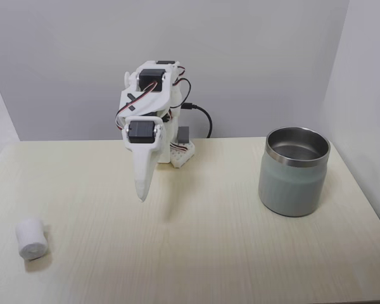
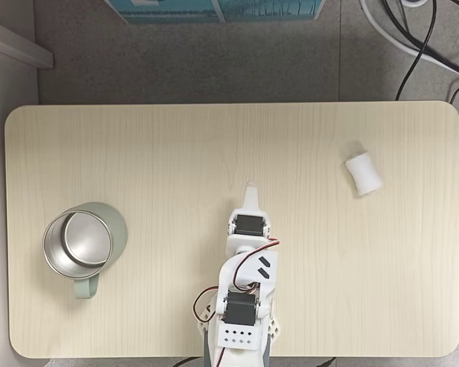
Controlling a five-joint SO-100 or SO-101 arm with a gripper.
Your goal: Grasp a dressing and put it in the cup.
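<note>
— Two things on the counter (image 2: 138,145): the cup (image 1: 294,171) upright near one end, the dressing (image 1: 31,238) lying toward the opposite end's corner.
— And the gripper (image 1: 141,195)?
— Mid-counter, fingers seemingly pressed together, empty. Spread them, straddle the roll's curved sides.

Desk (image 1: 196,253): pale wood-grain top, rounded corners, standing on grey floor (image 2: 214,61). Black cables (image 2: 421,38) lie on the floor at 1 o'clock of the desk; blue-patterned item (image 2: 214,9) at 12 o'clock, partly cropped.
</note>
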